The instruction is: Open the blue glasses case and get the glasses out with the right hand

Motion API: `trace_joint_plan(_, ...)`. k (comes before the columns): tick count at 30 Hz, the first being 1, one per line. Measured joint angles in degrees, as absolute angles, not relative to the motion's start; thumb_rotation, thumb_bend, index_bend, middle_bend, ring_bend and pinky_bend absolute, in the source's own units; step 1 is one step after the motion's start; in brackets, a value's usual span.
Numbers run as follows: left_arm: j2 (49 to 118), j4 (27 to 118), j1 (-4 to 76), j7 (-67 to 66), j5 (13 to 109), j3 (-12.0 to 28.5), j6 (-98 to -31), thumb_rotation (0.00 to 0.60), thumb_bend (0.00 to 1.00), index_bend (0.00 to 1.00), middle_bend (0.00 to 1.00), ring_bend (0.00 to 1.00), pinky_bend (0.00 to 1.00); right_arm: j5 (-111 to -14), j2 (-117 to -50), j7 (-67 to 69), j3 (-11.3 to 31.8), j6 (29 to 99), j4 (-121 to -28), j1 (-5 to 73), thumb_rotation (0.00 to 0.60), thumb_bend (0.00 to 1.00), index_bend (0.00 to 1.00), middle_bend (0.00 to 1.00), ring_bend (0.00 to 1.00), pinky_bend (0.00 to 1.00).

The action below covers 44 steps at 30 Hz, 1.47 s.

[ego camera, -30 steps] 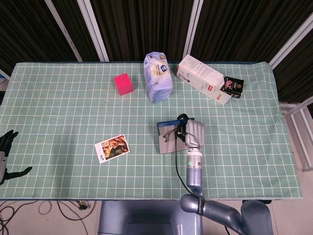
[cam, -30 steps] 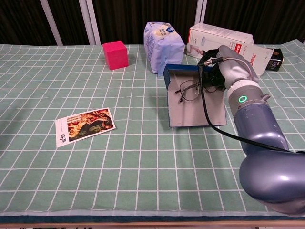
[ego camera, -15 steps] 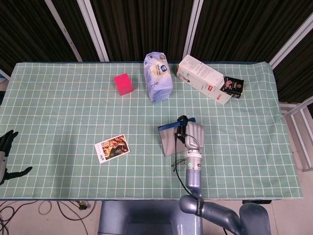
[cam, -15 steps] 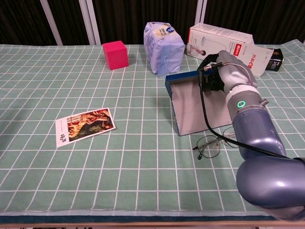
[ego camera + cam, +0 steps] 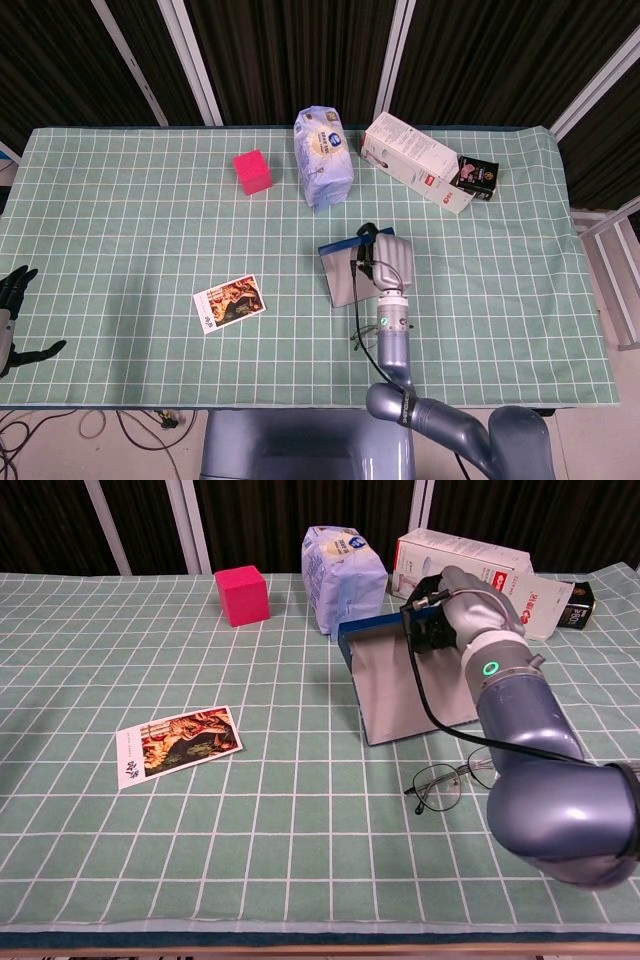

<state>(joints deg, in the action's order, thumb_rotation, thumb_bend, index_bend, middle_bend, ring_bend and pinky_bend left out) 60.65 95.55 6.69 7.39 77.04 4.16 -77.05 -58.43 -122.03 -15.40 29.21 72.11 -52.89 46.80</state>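
Now, line by line from the hand outward.
Right hand: at the far end of the blue glasses case, fingers curled over its raised blue edge; it appears to grip that edge, though from the head view the hand's back hides the fingers.
Blue glasses case: open, grey inside face up and bare, held up at a tilt near the middle of the desk, with its blue rim at 12 o'clock under the hand.
Glasses: out of the case, lying on the green checked cloth just off the case's near corner, at about 5 o'clock from it, partly hidden behind the right forearm; nothing holds them.
Left hand: at the desk's 9 o'clock edge, well apart from everything, fingers spread and holding nothing.
Desk: covered in the green grid cloth.
Other things: picture card at 9 o'clock from the case; pink cube at 11 o'clock; pale blue bag at 12 o'clock, just beyond the case; white carton with a small black box at 1 to 2 o'clock.
Progress: the case is open and empty, so by my reading the task is essentially done; what is left, at most, is letting go of the case.
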Motion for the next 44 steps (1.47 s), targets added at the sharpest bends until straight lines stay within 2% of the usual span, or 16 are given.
trace_joint_plan(3, 60.66, 95.56, 6.72, 7.38, 76.99, 4.17, -76.98, 0.600, 0.00, 0.00, 0.00, 0.00, 0.00, -57.65, -121.87, -17.30, 30.14, 69.48, -51.24, 48.77, 0.600, 0.49, 0.25, 0.92, 0.99, 0.99)
trace_joint_plan(5, 60.66, 95.57, 6.74, 7.37, 77.01, 4.17, -76.96, 0.600, 0.00, 0.00, 0.00, 0.00, 0.00, -56.76, -121.82, -19.04, 30.74, 68.00, -50.39, 49.85, 0.600, 0.41, 0.07, 0.92, 0.99, 0.99)
trace_joint_plan(7, 60.67, 95.59, 6.72, 7.39, 77.03, 4.17, -77.02, 0.600, 0.00, 0.00, 0.00, 0.00, 0.00, -55.50, -121.70, -21.76, 31.42, 66.57, -49.82, 51.03, 0.600, 0.35, 0.01, 0.92, 0.99, 0.99)
trace_joint_plan(11, 60.63, 95.62, 6.73, 7.46, 77.09, 4.15, -76.99, 0.600, 0.00, 0.00, 0.00, 0.00, 0.00, -53.09, -121.21, -27.72, 32.61, 65.06, -49.92, 53.05, 0.600, 0.27, 0.00, 0.91, 0.98, 0.98)
trace_joint_plan(19, 60.59, 95.65, 6.57, 7.72, 78.06, 3.94, -77.59, 0.600, 0.00, 0.00, 0.00, 0.00, 0.00, -49.75, -118.29, -35.02, 32.58, 66.20, -57.53, 52.22, 0.600, 0.27, 0.00, 0.89, 0.96, 0.95)
trace_joint_plan(21, 60.61, 95.61, 6.49, 7.74, 78.38, 3.85, -77.86, 0.600, 0.00, 0.00, 0.00, 0.00, 0.00, -49.74, -116.74, -35.75, 31.86, 67.30, -61.18, 50.86, 0.600, 0.26, 0.00, 0.82, 0.90, 0.90)
trace_joint_plan(24, 60.67, 95.40, 6.36, 7.70, 78.86, 3.73, -78.30, 0.600, 0.00, 0.00, 0.00, 0.00, 0.00, -50.33, -113.85, -36.56, 30.15, 68.94, -66.95, 48.35, 0.600, 0.17, 0.00, 0.66, 0.76, 0.77)
trace_joint_plan(27, 60.79, 94.95, 6.28, 6.87, 79.24, 3.62, -78.70, 0.600, 0.00, 0.00, 0.00, 0.00, 0.00, -51.55, -108.55, -37.91, 26.77, 70.99, -75.62, 44.30, 0.600, 0.11, 0.00, 0.47, 0.56, 0.56)
trace_joint_plan(29, 60.93, 94.67, 6.22, 6.20, 79.49, 3.53, -79.01, 0.600, 0.00, 0.00, 0.00, 0.00, 0.00, -52.44, -104.82, -38.59, 24.59, 72.19, -81.02, 41.79, 0.600, 0.11, 0.00, 0.31, 0.38, 0.42)
trace_joint_plan(32, 61.13, 94.17, 6.11, 5.21, 79.79, 3.42, -79.50, 0.600, 0.00, 0.00, 0.00, 0.00, 0.00, -54.46, -97.33, -38.87, 20.59, 74.10, -90.40, 37.15, 0.600, 0.09, 0.00, 0.09, 0.11, 0.30)
trace_joint_plan(34, 61.26, 93.90, 5.99, 4.59, 79.95, 3.41, -80.00, 0.600, 0.00, 0.00, 0.00, 0.00, 0.00, -56.34, -91.45, -38.31, 17.46, 75.22, -96.37, 33.75, 0.600, 0.08, 0.00, 0.02, 0.03, 0.28)
trace_joint_plan(39, 61.53, 93.16, 5.54, 2.71, 80.40, 3.33, -81.34, 0.600, 0.00, 0.00, 0.00, 0.00, 0.00, -63.31, -77.69, -33.58, 9.07, 78.37, -104.51, 24.83, 0.600, 0.07, 0.00, 0.00, 0.00, 0.25)
trace_joint_plan(44, 62.02, 92.06, 4.89, 1.12, 80.92, 3.32, -83.14, 0.600, 0.00, 0.00, 0.00, 0.00, 0.00, -71.27, -69.79, -24.56, 2.48, 83.49, -106.18, 16.56, 0.600, 0.04, 0.00, 0.00, 0.00, 0.24)
